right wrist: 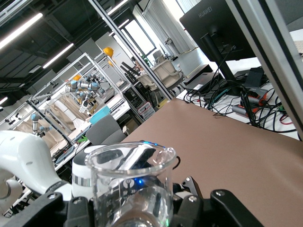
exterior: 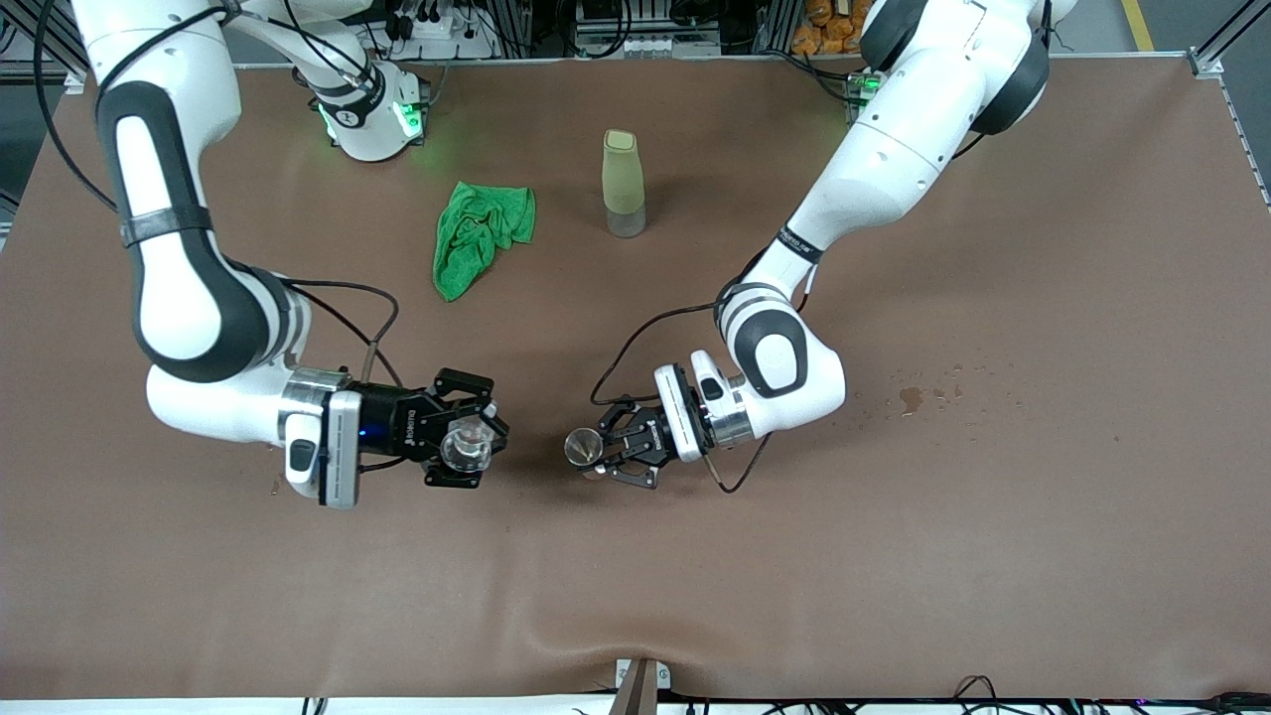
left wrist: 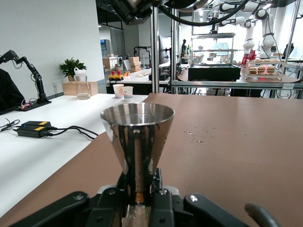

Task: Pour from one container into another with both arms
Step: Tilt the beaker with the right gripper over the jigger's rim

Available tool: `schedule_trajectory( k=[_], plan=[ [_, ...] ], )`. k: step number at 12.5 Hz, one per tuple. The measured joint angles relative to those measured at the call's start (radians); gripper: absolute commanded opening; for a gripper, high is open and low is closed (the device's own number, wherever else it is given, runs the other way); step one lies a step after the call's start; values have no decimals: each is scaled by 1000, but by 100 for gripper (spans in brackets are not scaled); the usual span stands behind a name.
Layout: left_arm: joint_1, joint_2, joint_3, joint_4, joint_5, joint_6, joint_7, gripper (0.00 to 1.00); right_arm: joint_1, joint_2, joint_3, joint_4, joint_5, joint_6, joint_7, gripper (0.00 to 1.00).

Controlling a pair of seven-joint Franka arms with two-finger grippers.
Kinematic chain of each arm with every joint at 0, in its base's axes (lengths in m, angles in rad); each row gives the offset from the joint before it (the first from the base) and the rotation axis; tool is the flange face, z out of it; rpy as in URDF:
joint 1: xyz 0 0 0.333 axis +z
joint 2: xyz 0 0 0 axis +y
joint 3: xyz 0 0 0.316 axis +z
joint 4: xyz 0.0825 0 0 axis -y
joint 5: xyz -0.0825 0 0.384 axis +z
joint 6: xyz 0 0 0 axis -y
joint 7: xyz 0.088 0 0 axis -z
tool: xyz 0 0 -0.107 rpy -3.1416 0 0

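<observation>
My right gripper (exterior: 467, 444) is shut on the tiny clear glass cup (exterior: 463, 446), holding it upright well above the table toward the right arm's end. In the right wrist view the glass cup (right wrist: 130, 189) fills the space between the black fingers (right wrist: 235, 208). My left gripper (exterior: 599, 455) is shut on the waist of the shiny steel jigger (exterior: 582, 447), also upright, a short gap away from the cup. The jigger (left wrist: 136, 142) stands tall in the left wrist view, pinched between the fingers (left wrist: 161, 198).
A tall pale yellow-green bottle (exterior: 623, 183) stands nearer the robots' bases, with a crumpled green cloth (exterior: 479, 234) beside it. Small wet spots (exterior: 912, 397) mark the brown table toward the left arm's end.
</observation>
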Motion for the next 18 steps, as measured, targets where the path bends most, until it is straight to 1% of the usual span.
schedule_trajectory(
  k=[6,10,15,18],
  plan=[
    [-12,0,-5,19,-1,0,2,0,80,-76,0,0,2,66,267,0],
    [-16,0,-12,23,-101,0,83,0,144,-117,0,-8,2,137,378,0],
    [-8,0,-11,27,-104,0,104,0,162,-179,0,-88,2,145,503,0],
    [-7,0,-11,28,-107,0,100,0,171,-205,0,-111,1,144,571,0]
  ],
)
